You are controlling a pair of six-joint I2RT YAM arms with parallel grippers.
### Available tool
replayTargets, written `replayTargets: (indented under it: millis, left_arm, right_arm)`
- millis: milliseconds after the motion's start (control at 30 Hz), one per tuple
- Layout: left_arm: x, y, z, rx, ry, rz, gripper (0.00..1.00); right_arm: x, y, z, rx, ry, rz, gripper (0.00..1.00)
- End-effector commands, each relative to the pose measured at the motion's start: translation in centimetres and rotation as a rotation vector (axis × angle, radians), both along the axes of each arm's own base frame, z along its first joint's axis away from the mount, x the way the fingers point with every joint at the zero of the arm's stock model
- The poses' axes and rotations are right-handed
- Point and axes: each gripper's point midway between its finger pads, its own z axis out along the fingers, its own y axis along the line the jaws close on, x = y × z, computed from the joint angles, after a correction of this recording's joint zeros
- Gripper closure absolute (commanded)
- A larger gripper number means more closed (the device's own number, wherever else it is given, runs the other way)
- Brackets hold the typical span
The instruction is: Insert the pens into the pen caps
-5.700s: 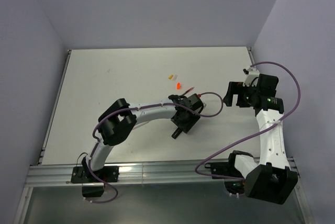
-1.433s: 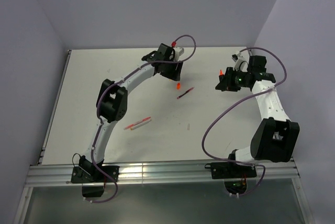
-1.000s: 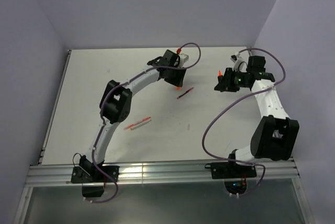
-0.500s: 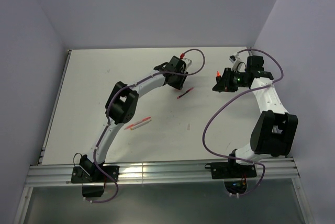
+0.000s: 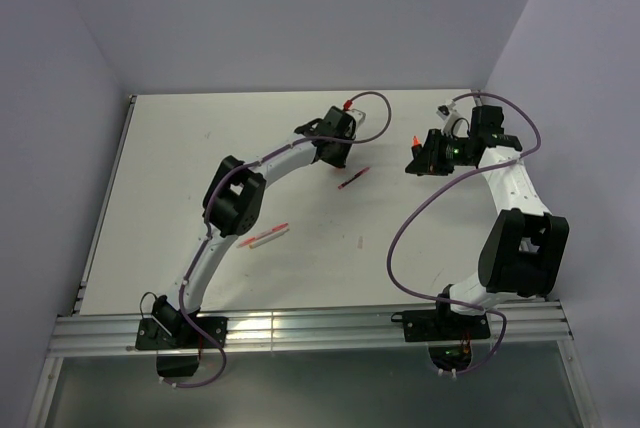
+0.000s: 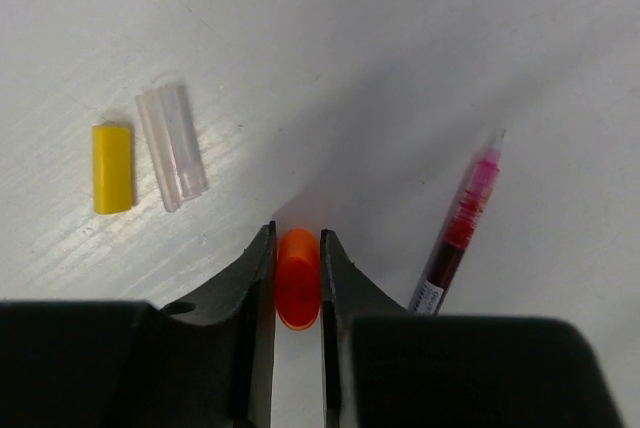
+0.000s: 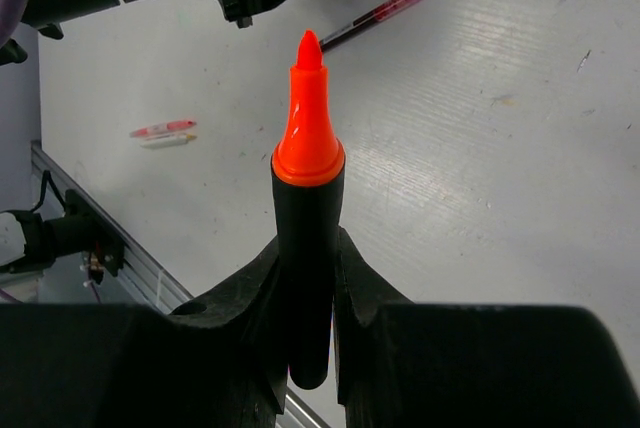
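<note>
In the left wrist view my left gripper (image 6: 297,236) is down on the table, its jaws pressed against both sides of the orange pen cap (image 6: 297,286). A yellow cap (image 6: 113,168) and a clear white cap (image 6: 173,147) lie just beyond to the left. The dark-red pen (image 6: 460,228) lies to the right. My right gripper (image 7: 308,240) is shut on the stubby black marker (image 7: 306,198), whose orange tip points up and away. Seen from above, that marker (image 5: 416,141) hangs over the table right of the left gripper (image 5: 335,151).
A red pen and a white stick pen (image 5: 263,238) lie side by side near the table's middle left. The dark-red pen (image 5: 354,178) lies between the two grippers. Purple cables loop above both arms. Walls close the table at the back and right.
My left gripper has settled over the orange cap and its jaws have closed in against it. The right arm has moved and now grips the marker.
</note>
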Motion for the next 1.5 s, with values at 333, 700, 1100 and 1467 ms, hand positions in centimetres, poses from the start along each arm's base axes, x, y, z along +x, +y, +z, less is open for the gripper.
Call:
replayTargets:
  millis: [333,700,1100,1467]
  left_arm:
    - [-8.4,4.9,28.1,-0.775,0.064,-0.467,1.0]
    - [-16.5,11.8,34.1,-1.1,0.151,-0.68,1.0]
    - [-18.1,10.4,31.9,-1.056,0.201,-0.698,1.0]
    - [-18.5,7.3,30.5,-0.982,0.171,-0.71,1.0]
  right_arm:
    - [-2.6,8.5,9.4,0.199,-0.294,0.412,1.0]
    - [-8.6,17.1,11.2,0.333,-0.248,0.736,1.0]
    - [-11.3,18.6,10.1,0.314,-0.202,0.788,1.0]
    - [-12.1,19.3,9.6,0.333,-0.166,0.822,1.0]
